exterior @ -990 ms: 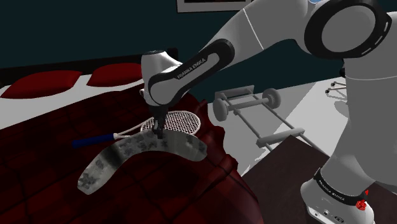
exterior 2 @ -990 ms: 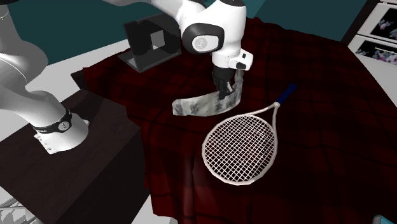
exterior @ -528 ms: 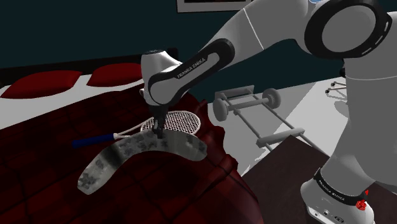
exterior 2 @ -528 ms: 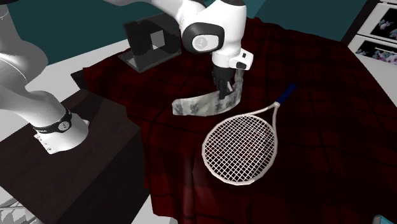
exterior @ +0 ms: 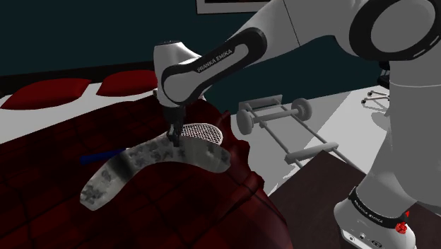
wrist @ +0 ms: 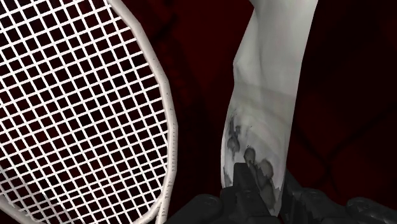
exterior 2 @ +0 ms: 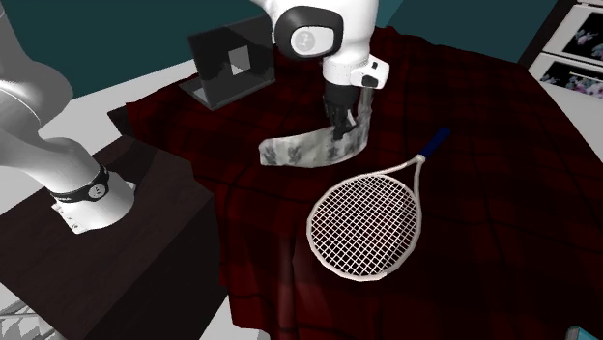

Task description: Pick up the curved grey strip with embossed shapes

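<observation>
Item: curved grey strip with dark embossed shapes (exterior: 138, 161), over the dark red bed cover (exterior: 184, 209), just beside a white-strung racket (exterior 2: 365, 228). Black claw (exterior: 174, 136) pinches the strip near its bend. The long axis runs out to both sides of the grip, so a level, straight-up lift looks best.

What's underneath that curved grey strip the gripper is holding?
Dark red checked bedspread lies beneath the strip, which the gripper clasps. The racket sits beside it, not under. The patch of bedspread directly below the strip is covered from sight.
</observation>
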Robot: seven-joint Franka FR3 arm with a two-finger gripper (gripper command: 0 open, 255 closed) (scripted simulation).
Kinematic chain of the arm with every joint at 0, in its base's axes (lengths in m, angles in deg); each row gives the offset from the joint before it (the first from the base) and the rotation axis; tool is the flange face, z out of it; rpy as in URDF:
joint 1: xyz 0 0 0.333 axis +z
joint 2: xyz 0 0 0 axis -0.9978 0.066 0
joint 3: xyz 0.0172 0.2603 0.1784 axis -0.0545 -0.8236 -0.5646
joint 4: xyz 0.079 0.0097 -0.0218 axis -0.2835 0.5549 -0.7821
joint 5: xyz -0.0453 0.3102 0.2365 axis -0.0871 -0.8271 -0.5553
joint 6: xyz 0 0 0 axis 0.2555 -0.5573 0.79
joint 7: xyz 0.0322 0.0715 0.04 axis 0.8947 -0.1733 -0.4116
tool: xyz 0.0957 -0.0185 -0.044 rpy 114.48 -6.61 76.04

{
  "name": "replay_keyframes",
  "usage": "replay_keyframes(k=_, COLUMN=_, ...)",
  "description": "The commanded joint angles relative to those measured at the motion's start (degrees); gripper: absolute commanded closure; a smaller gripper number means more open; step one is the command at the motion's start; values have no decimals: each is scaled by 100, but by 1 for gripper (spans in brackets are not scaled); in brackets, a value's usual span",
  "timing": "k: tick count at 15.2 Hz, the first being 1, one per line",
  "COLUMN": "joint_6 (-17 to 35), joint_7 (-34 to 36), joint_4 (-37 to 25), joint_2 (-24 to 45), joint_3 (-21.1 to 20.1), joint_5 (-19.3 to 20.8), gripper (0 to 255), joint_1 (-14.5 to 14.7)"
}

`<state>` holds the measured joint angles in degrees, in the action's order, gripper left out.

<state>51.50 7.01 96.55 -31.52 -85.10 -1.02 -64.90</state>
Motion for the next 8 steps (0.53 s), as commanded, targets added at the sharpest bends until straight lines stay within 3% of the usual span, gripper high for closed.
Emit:
replay_keyframes(k=1, joint_6=-143, joint_7=-3, joint_4=-93, joint_2=-56, joint_3=-7, joint_5=-13, gripper=255, joint_1=-5)
replay_keyframes(k=8, joint_6=-479, joint_7=-1, joint_4=-285, joint_2=-204, joint_3=-24, joint_5=-45, gripper=255, joint_1=-16)
